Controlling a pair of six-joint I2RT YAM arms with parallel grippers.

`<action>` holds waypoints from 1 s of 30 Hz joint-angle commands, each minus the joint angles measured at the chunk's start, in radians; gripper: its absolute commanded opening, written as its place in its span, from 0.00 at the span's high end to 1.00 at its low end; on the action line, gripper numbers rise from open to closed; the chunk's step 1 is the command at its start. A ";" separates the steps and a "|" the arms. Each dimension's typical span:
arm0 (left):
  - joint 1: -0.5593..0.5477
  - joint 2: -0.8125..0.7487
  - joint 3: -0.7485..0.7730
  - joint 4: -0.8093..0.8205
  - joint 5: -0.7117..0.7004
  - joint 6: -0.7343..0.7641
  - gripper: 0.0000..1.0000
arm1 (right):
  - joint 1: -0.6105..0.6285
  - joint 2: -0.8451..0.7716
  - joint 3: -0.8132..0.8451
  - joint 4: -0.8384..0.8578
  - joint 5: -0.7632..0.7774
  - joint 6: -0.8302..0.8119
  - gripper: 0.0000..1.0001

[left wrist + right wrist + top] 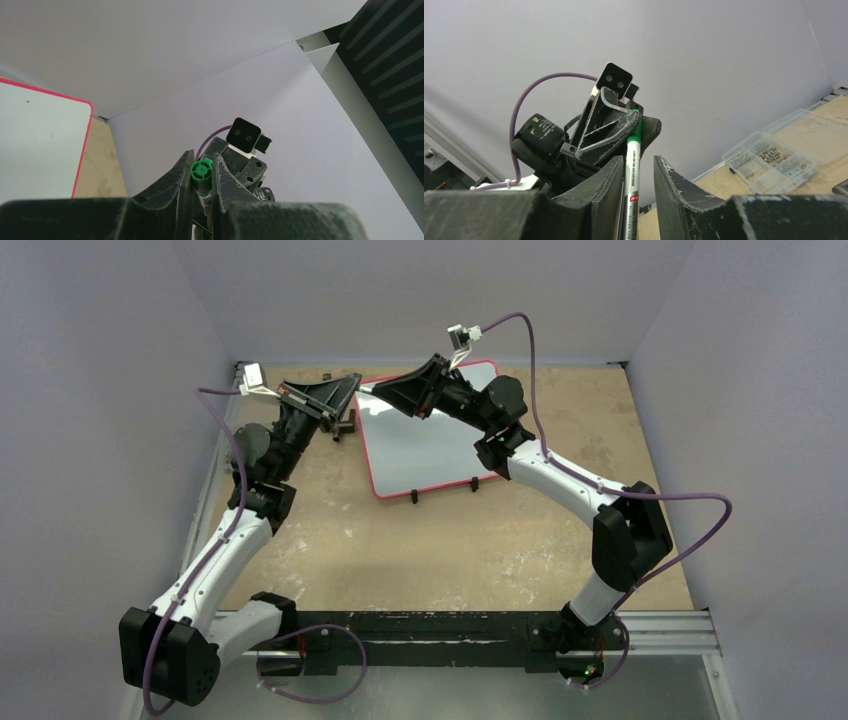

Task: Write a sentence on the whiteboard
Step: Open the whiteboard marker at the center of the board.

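The whiteboard (420, 445), white with a thin red frame, lies at the table's far middle; its corner (40, 140) shows in the left wrist view. The sentence is out of view: the board's visible surface is plain white. Both grippers meet above the board's far left corner. My left gripper (355, 385) (203, 159) is shut on the green cap (201, 171) of a marker. The marker's white barrel (632, 172) runs between the jaws of my right gripper (375, 390) (639, 162). It rests against the left finger (609, 185), with a gap to the right finger.
A clear plastic parts box (774, 152) with screws sits on the tabletop. Two black clip feet (413, 497) stick out from the board's near edge. A small black object (345, 427) stands left of the board. Grey walls enclose the table on three sides.
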 commanded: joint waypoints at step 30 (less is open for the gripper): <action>-0.021 0.007 -0.063 0.227 -0.064 0.030 1.00 | 0.007 0.037 0.154 -0.124 -0.086 -0.065 0.72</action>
